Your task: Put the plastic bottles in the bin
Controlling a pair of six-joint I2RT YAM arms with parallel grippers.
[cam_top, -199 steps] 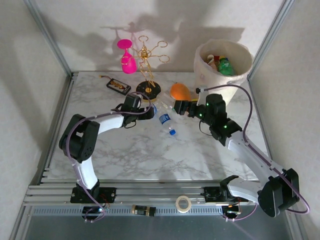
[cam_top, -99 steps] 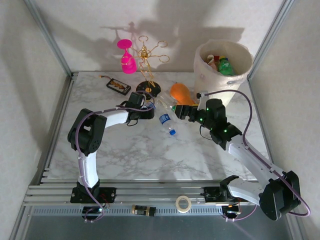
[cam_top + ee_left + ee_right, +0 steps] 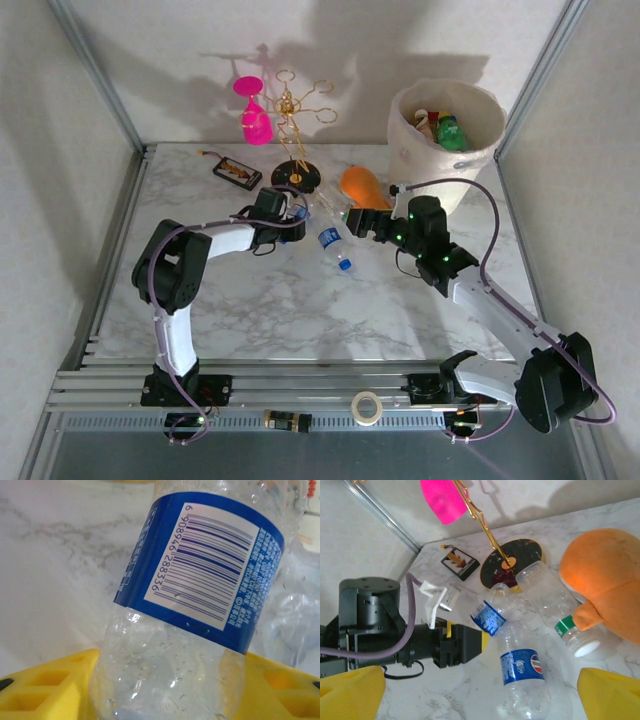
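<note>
The clear blue-labelled bottle (image 3: 200, 605) lies on the worktop (image 3: 280, 300), pinched across its body by the left hand (image 3: 167, 687); lift gently, since thin walls may buckle; carry it wide of the right hand (image 3: 480, 695), spread open nearby, to the bin (image 3: 412, 150) at far right.

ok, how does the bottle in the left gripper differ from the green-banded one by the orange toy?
Label: the gripped bottle has a wide blue barcode label; the green-banded bottle only a narrow green ring by its white cap. State: the first sits between the left gripper's jaws; the second lies free beside the orange toy. Both are clear plastic, outside the bin.
</note>
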